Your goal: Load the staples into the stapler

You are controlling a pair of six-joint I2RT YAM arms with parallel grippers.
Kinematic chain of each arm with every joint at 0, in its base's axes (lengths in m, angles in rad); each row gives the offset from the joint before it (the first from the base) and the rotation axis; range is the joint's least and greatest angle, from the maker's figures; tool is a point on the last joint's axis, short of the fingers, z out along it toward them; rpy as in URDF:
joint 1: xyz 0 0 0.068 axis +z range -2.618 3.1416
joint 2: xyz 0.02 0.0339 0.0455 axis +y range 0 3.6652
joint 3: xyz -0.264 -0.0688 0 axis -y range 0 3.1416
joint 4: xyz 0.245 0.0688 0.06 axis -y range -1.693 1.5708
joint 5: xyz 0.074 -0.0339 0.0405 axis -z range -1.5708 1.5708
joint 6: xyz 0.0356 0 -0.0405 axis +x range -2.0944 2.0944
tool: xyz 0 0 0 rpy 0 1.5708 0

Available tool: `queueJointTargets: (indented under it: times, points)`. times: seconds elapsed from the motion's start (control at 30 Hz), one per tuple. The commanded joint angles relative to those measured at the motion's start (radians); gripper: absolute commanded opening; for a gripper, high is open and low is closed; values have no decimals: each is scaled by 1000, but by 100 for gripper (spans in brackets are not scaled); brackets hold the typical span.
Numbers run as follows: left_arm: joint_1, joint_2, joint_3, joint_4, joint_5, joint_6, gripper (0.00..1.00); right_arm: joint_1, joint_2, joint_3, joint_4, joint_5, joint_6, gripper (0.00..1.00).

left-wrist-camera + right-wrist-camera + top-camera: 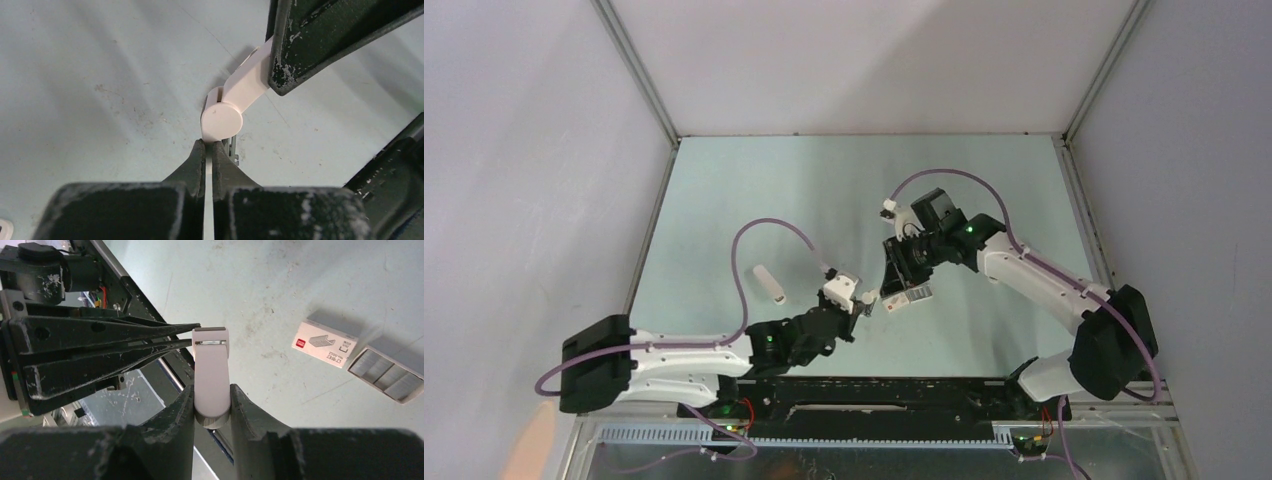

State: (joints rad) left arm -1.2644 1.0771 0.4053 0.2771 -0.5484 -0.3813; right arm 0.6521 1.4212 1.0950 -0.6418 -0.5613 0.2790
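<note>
Clamping the white stapler (211, 370) in the right gripper (211, 389), gripping its other part with the clenched tips of the left gripper (209, 145), with the white staple box (324, 344) and grey tray of staples (389, 375) lying beside each other on the table (300, 280).

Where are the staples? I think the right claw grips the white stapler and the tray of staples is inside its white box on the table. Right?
Not quite. The right claw does grip the white stapler, but the tray of staples is out of its white box, lying beside it on the table. The right wrist view shows this.
</note>
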Motion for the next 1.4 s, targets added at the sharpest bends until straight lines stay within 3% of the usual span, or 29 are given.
queueJointTargets:
  times: [0.0, 0.53, 0.63, 0.77, 0.93, 1.07, 1.37]
  points:
    - [-25, 64, 22, -152, -103, 76, 0, -43, 21, 92, -69, 5, -78, 0]
    - [-83, 74, 60, -111, -49, 309, 0, -74, 254, 329, -284, -71, -257, 0]
    - [-84, 78, 76, -120, -79, 265, 0, -74, 284, 378, -308, -66, -256, 0]
    - [-70, 47, 67, -89, -114, 130, 0, -72, 268, 373, -261, -63, -210, 12]
    - [19, 6, 33, -59, -42, -106, 0, -70, 235, 326, -168, -45, -142, 10]
    - [67, 0, 8, -2, 20, -135, 0, -59, 252, 326, -153, -8, -120, 11]
    - [133, 7, -20, 59, 92, -219, 0, -44, 206, 314, -66, 102, -24, 56]
